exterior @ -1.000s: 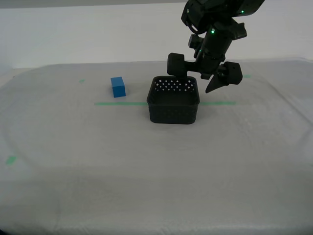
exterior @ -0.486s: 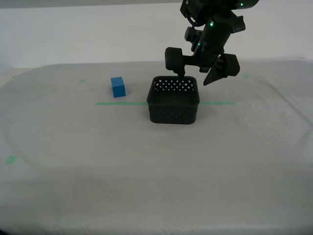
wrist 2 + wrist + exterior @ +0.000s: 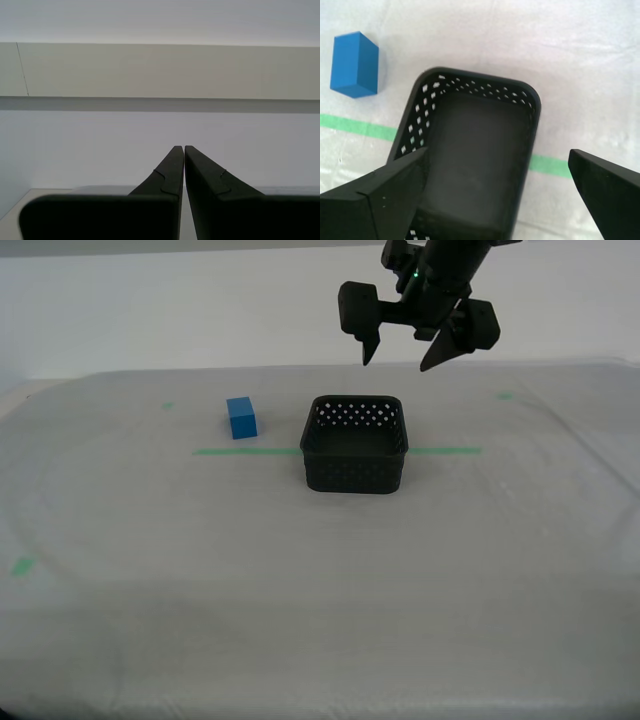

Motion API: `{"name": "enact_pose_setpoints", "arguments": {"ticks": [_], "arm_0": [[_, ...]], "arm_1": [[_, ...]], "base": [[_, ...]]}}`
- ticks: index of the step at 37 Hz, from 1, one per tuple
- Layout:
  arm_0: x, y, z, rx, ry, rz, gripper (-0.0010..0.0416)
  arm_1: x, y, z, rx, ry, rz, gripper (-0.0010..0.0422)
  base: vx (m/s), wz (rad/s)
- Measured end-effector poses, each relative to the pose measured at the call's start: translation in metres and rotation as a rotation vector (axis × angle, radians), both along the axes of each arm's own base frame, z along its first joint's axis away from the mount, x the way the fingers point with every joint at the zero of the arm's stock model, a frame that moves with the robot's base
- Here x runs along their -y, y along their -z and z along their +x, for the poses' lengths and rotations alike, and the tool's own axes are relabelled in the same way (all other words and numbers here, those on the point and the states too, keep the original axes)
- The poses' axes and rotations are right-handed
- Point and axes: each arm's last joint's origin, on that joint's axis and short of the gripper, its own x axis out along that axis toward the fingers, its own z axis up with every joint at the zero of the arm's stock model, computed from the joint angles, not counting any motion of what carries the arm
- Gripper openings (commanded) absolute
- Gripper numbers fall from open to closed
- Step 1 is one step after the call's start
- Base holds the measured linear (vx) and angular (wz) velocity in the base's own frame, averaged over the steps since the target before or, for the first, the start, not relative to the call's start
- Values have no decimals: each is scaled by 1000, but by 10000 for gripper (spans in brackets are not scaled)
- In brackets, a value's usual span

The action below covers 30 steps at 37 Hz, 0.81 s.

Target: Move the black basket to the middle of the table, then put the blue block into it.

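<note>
- One blue block (image 3: pixel 241 417) stands on the counter (image 3: pixel 150 540) toward the exterior view's left, just behind the green tape line (image 3: pixel 245 451).
- Right of it, apart from the block, the black basket (image 3: pixel 355 444) sits empty on the tape line.
- Above the basket, my first hand (image 3: pixel 398 348) hangs clear of it, jaws spread and holding nothing.
- My second hand (image 3: pixel 184 150) faces a pale wall, fingers pressed together.

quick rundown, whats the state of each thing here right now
black basket: upright on the table, empty, astride the green tape line
blue block: on the table, outside the basket
my first gripper: open, above the basket, holding nothing
my second gripper: shut, empty
</note>
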Motion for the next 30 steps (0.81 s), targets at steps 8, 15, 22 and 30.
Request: {"name": "enact_pose_setpoints", "arguments": {"ticks": [8, 15, 22, 30], "arm_0": [[6, -5, -7, -37, 9, -48, 397], [11, -16, -11, -24, 19, -61, 397], [24, -31, -10, 13, 33, -55, 397], [55, -51, -5, 58, 89, -53, 397]], "arm_1": [[0, 0, 0, 0, 0, 0, 0], [0, 0, 0, 0, 0, 0, 0], [0, 0, 0, 0, 0, 0, 0], [0, 0, 0, 0, 0, 0, 0]], "base": [[0, 0], [0, 0], [0, 0], [0, 0]]}}
